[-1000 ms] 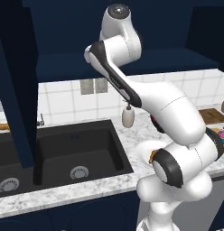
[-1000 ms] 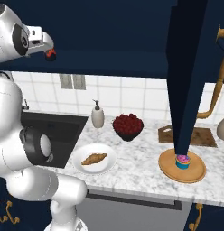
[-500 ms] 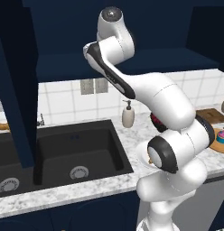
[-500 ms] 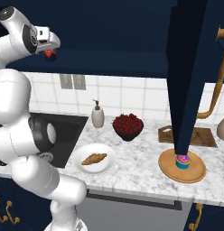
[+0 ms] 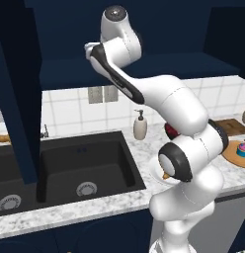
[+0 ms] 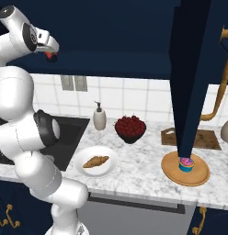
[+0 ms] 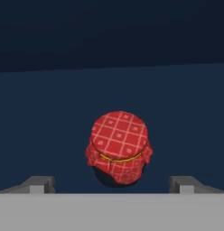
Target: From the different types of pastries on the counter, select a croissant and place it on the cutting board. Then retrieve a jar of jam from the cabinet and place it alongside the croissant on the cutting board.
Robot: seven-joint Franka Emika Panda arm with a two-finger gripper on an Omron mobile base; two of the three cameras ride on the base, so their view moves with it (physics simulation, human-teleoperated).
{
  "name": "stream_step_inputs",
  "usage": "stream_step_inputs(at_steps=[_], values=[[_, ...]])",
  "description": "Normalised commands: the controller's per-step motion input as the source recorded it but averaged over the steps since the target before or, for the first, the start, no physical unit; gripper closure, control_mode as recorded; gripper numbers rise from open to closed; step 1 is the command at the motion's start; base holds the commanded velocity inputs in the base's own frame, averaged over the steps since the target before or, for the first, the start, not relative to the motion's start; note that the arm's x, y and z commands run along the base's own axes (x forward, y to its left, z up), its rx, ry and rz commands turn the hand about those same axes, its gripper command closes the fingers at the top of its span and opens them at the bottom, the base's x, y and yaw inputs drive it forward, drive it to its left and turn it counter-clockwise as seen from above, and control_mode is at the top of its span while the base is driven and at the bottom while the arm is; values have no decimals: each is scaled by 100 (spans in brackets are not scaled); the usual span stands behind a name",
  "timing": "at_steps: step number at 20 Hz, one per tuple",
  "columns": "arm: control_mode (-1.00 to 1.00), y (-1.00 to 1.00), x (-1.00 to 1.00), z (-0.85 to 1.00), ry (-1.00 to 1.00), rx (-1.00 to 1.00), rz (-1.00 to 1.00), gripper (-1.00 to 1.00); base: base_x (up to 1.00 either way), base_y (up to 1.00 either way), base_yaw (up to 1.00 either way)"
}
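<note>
The jar of jam [image 7: 118,146], dark with a red checked cap, stands inside the open navy cabinet [image 6: 111,32]. My gripper [image 7: 111,183] is open, its fingertips [image 7: 39,182] wide apart on either side of the jar and not touching it. From the right base view the jar [image 6: 51,56] sits right at the tip of my raised hand. The croissant [image 6: 95,161] lies on a white plate [image 6: 80,168] on the counter [image 6: 143,176]. The dark cutting board [image 6: 205,139] lies at the back right, partly behind the open cabinet door [image 6: 191,78].
A pink cupcake [image 6: 185,164] sits on a round tan disc [image 6: 198,176] in front of the board. A dark bowl of red fruit [image 6: 130,128] and a soap dispenser [image 6: 99,119] stand by the wall. The black sink [image 5: 80,163] is at the left, beside another open door [image 5: 16,99].
The arm has swung its elbow round and the hand has edged a little closer to the jar. The jar, croissant and cupcake have stayed put.
</note>
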Motion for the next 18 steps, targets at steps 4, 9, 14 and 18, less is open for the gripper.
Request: stream_step_inputs(at_steps=[4,9,14,18], values=[[-100,-11,26,-6,1,5,2,-100,0,0,0],[-100,-4,36,-4,0,1,2,-100,0,0,0],[-100,0,5,0,0,5,1,-100,0,0,0],[-100,0,0,-5,3,4,0,-100,0,0,0]])
